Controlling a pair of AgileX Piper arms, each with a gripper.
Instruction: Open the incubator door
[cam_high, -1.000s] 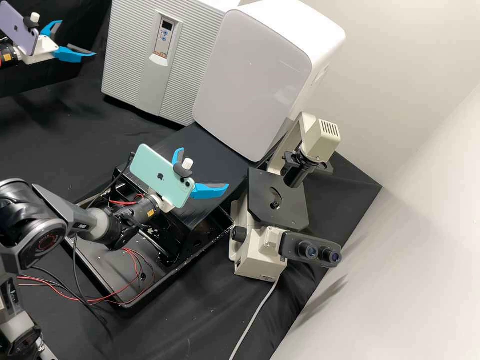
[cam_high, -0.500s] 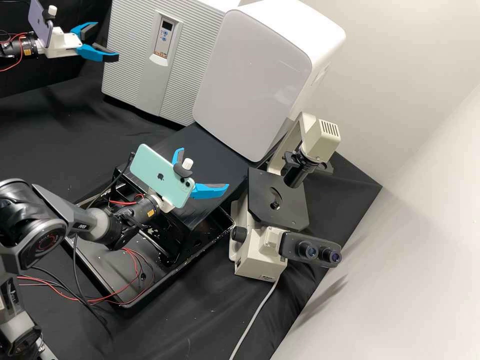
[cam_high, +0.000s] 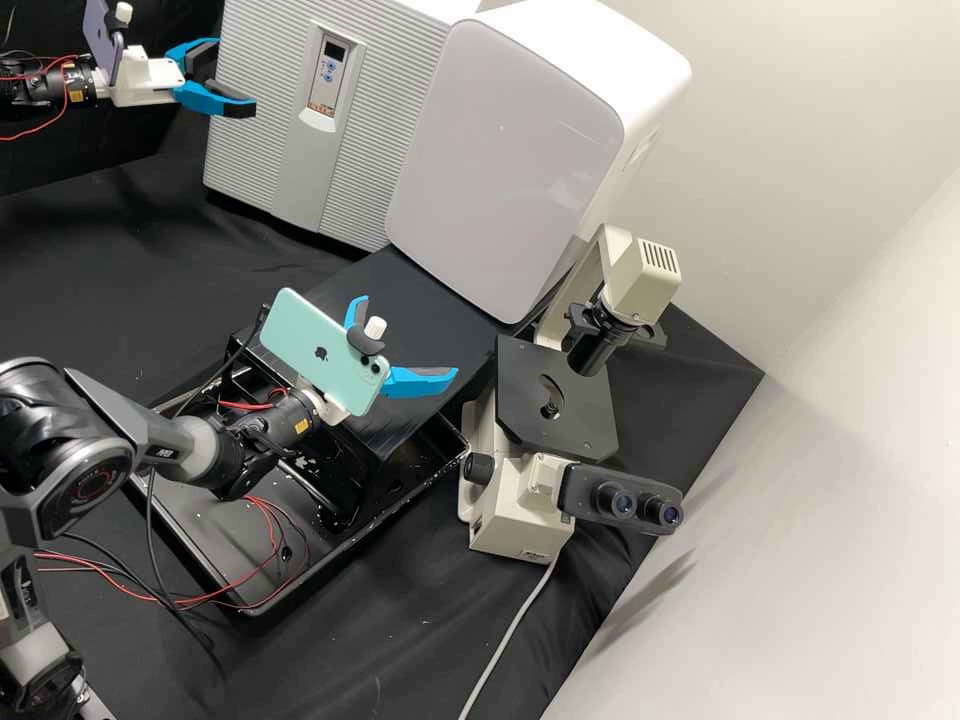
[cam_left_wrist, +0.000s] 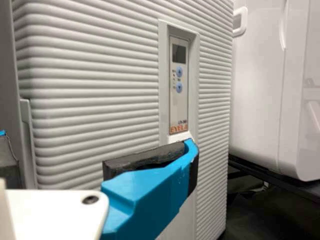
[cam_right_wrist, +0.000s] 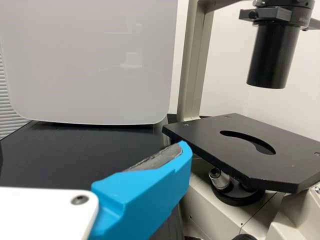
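In the high view my left gripper (cam_high: 234, 77) stands open at the upper left, its fingertips in front of the left side of the ribbed grey-white incubator (cam_high: 255, 130). The incubator door is closed. The left wrist view has the left gripper (cam_left_wrist: 97, 140) with one black-padded finger across the ribbed door (cam_left_wrist: 95, 100), below the control panel (cam_left_wrist: 178, 95); whether it touches cannot be told. My right gripper (cam_high: 408, 338), open with nothing between its fingers, is over the black stand. The right wrist view has the right gripper (cam_right_wrist: 100, 150) beside the microscope stage.
A white rounded cabinet (cam_high: 500, 160) stands right of the incubator. Beyond the right gripper is a microscope (cam_high: 555, 400). A black tray (cam_high: 210, 560) with loose red and black wires lies under the right arm. A pale wall (cam_high: 800, 450) bounds the right side.
My left gripper has moved right to the incubator's left side, its phone turning more edge-on. The right arm has kept still, and the incubator door looks the same.
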